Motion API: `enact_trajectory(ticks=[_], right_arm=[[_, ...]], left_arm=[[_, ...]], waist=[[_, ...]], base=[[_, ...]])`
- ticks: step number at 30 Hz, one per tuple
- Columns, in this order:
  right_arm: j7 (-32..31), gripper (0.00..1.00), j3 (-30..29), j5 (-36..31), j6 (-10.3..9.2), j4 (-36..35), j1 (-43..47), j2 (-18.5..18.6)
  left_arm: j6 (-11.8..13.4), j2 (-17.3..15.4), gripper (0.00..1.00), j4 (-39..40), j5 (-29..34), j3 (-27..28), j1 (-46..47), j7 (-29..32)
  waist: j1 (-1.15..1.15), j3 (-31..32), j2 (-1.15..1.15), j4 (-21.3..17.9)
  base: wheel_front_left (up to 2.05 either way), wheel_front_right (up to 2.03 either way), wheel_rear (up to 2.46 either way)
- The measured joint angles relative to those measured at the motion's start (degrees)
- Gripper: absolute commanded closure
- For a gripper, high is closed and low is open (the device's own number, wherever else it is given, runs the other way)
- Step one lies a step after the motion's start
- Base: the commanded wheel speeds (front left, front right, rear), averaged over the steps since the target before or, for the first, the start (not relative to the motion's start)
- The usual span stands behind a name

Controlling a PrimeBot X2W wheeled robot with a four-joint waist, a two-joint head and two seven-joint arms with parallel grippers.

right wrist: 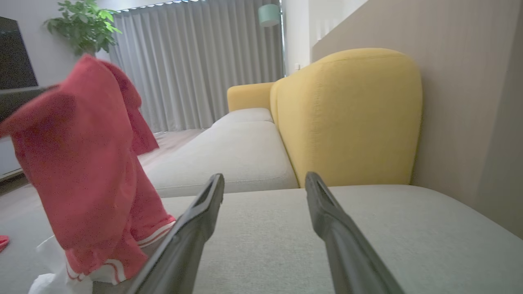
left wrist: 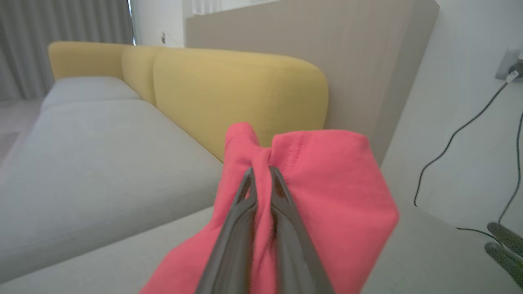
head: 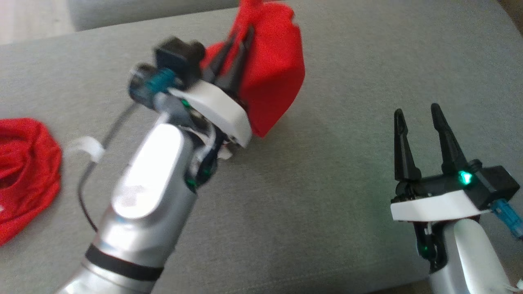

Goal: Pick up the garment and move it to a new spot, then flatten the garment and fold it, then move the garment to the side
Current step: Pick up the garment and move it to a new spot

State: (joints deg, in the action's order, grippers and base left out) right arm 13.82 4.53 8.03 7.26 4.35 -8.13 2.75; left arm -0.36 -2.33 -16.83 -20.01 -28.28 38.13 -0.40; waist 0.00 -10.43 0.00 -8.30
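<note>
garment [head: 273, 61]: red cloth, matt, soft folds; white striped trim at the hem
second red cloth [head: 24, 163]: matt fabric, crumpled
sofa seat [head: 327, 204]: grey woven upholstery, matt, fine grain
backrest [right wrist: 351, 118]: yellow upholstery, matt, coarser weave
left pincer [left wrist: 261, 170]: dark plastic fingers, smooth, faint sheen
right pincer [head: 416, 109]: black plastic fingers, smooth; collar [head: 433, 209] of smooth white plastic
left forearm [head: 151, 183]: silver shell, glossy, bright glare
curtain [right wrist: 196, 61]: grey cloth, matt, pleated

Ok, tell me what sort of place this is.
Most likely a home living room. There is a sofa with yellow backrests and grey seats, floor-length grey curtains behind it, and a potted plant next to a dark screen, possibly a television.
</note>
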Motion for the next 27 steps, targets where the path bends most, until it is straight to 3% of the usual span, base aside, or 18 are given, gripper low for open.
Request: enact_trajectory(ticks=[3, 4, 5, 6, 9, 13, 19, 27], right_arm=[[0.47, 0.0, -0.09, 0.07, 0.0, -0.03, -1.03, 0.0], [0.48, 0.0, -0.13, 0.08, 0.0, -0.03, -1.32, -0.01], [0.49, 0.0, -0.2, 0.15, 0.0, -0.03, -1.59, -0.01], [0.49, 0.0, -0.37, 0.27, 0.0, -0.01, -1.84, -0.01], [0.55, 0.0, -1.55, 0.56, 0.0, 0.11, -1.9, -0.01], [0.56, 0.0, -2.63, 0.55, 0.0, 0.16, -1.88, 0.0], [0.56, 0.0, -3.33, -0.56, 0.0, 0.19, -1.65, -0.02], [0.56, 0.0, -3.6, -2.2, 0.0, 0.48, 1.46, -0.02]], left_arm=[[1.38, -0.11, 1.0, -3.03, -1.65, -5.2, -0.18, -2.18], [2.02, -0.14, 0.95, -3.78, -2.97, -7.46, -0.18, -2.99], [2.57, -0.11, 0.42, -4.52, -4.49, -10.0, -0.16, -3.85], [3.22, -0.07, 0.0, -5.48, -5.65, -12.45, -0.12, -4.36], [4.55, -0.07, 0.0, -7.46, -9.27, -18.79, -0.11, -6.14], [7.34, -0.01, 0.0, -9.88, -12.57, -20.65, 0.65, -10.38], [8.79, -1.54, 0.0, -12.12, -13.24, -14.24, 3.48, -13.83], [8.87, -8.65, 0.0, -4.89, -12.26, -3.86, -3.21, -14.16]], waist=[[0.0, -1.02, 0.0, -2.66], [0.0, -1.33, 0.0, -3.54], [0.0, -1.63, 0.0, -4.43], [0.0, -1.91, 0.0, -5.27], [0.0, -2.6, 0.0, -7.36], [0.0, -3.16, 0.0, -7.58], [0.0, -1.75, 0.0, -4.14], [0.0, 1.29, 0.0, 1.41]], base=[[0.0, 0.0, 0.0], [0.0, 0.0, 0.0], [0.0, 0.0, 0.0], [0.0, 0.0, 0.0], [0.0, 0.0, 0.0], [0.0, 0.0, 0.0], [0.0, 0.0, 0.0], [0.0, 0.0, 0.0]])
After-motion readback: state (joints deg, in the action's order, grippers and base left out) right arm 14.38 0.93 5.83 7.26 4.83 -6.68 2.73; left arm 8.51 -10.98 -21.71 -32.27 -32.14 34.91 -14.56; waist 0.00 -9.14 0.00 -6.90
